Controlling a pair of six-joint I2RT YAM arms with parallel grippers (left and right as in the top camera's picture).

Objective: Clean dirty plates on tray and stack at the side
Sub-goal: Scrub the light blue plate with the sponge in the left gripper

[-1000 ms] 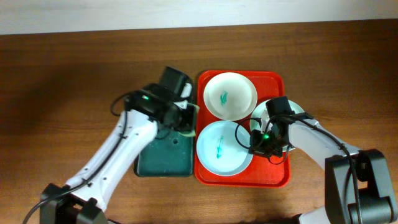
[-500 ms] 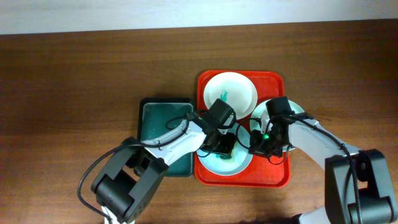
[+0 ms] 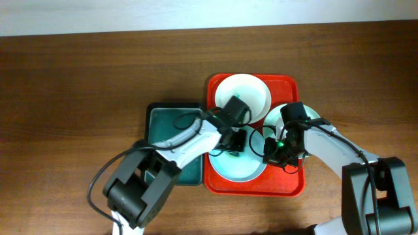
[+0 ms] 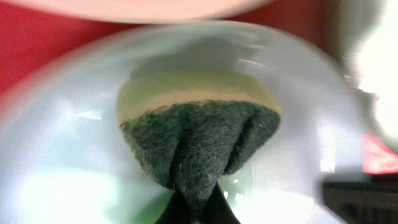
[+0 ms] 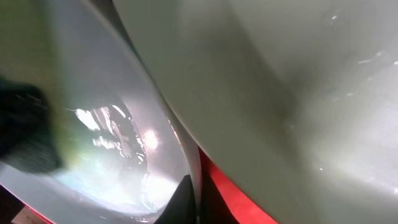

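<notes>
On the desk, the tray lies right of centre with a smaller tray just beside its left edge. The tray carries three plates: the far plate at the back, the near plate at the front left, and the right plate between them on the right, overlapping the near plate's rim. The left gripper holds a sponge on the near plate, and the right gripper pinches that plate's right rim.

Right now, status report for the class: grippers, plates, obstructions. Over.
Left gripper shut on green-and-yellow scrub sponge, pressed on round pale blue plate. Right gripper pinching its rim. Plate sits on bright red plastic tray; none stacked aside.
</notes>
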